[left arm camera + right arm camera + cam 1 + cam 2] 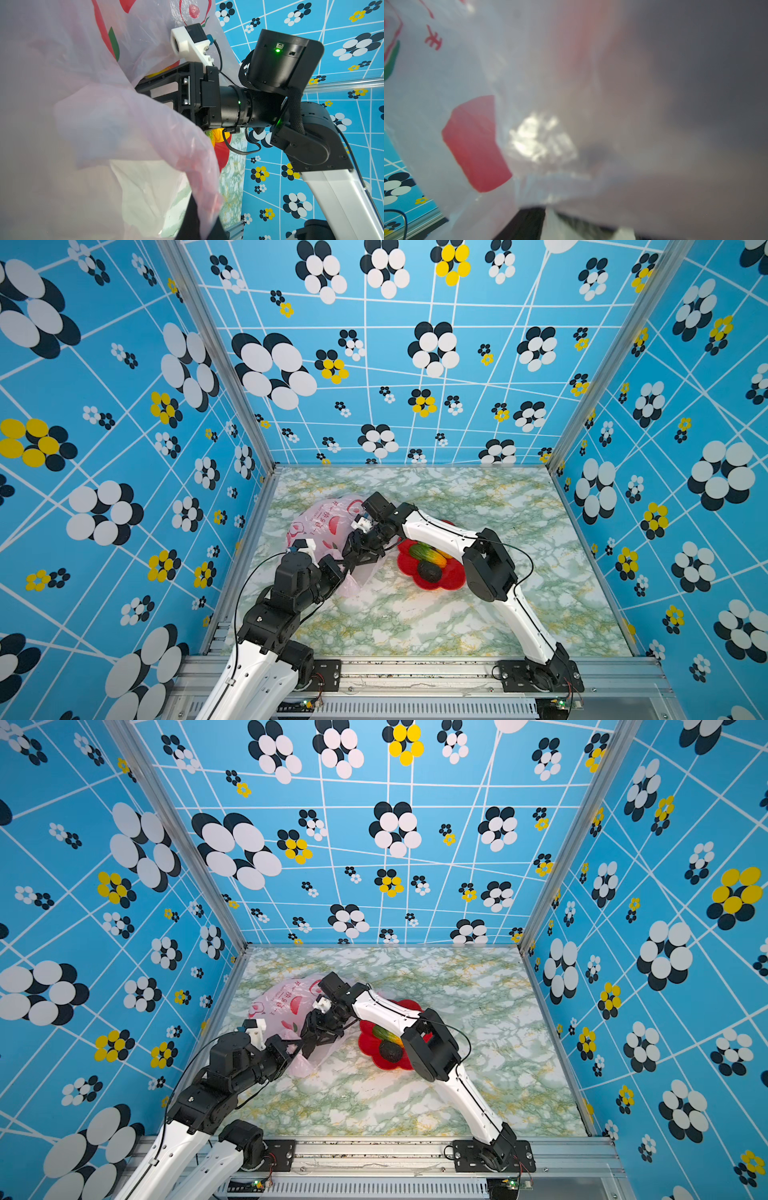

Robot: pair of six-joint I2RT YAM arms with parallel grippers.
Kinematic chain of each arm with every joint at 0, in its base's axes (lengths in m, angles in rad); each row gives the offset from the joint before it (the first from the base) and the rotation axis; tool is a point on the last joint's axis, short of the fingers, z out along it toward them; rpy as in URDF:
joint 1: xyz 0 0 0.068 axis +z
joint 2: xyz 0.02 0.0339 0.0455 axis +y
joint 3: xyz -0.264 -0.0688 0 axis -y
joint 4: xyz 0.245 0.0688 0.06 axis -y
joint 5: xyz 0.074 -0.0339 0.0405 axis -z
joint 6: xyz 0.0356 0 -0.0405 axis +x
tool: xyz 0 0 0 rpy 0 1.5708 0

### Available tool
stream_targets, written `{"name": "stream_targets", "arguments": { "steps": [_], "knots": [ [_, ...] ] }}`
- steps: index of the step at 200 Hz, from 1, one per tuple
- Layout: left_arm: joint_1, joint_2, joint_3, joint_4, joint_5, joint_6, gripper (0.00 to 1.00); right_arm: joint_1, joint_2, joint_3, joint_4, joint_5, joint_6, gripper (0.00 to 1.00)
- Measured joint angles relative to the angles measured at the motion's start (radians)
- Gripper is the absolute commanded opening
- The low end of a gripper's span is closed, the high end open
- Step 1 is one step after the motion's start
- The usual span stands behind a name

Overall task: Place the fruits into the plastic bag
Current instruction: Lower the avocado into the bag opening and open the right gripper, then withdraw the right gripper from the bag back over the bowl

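Left gripper (337,570), nearest the front rail: jaws pressed together, pinching the near edge of the plastic bag (322,522) above the marble table (415,622). Right gripper (358,552) is just behind, pushed into the bag mouth. Film hides its tips, but it is spread. Red dish (451,583), just right of the bag, holds the dark avocado (429,571) and green-yellow-orange oblong (428,554). The bag's body lies rear-left.

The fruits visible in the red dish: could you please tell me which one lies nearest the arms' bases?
The dark avocado, in front of the green-yellow-orange oblong fruit.
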Motion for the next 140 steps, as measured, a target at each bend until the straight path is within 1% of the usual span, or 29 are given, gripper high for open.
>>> {"name": "stream_targets", "arguments": {
  "steps": [30, 68, 94, 140],
  "knots": [
    [0.0, 0.004, 0.0, 0.0, -0.008, -0.009, 0.0, 0.0, 0.0, 0.0, -0.02, 0.004, -0.031, 0.79],
    [0.0, 0.004, 0.0, 0.0, -0.023, -0.027, 0.0, 0.0, -0.018, -0.021, -0.041, 0.038, -0.076, 0.82],
    [0.0, -0.001, -0.004, 0.0, -0.031, -0.042, 0.0, 0.0, -0.07, -0.053, -0.053, 0.072, -0.11, 0.84],
    [0.0, -0.014, -0.01, 0.0, -0.045, -0.063, 0.0, 0.0, -0.192, -0.056, -0.075, 0.146, -0.17, 0.86]
  ]
}}
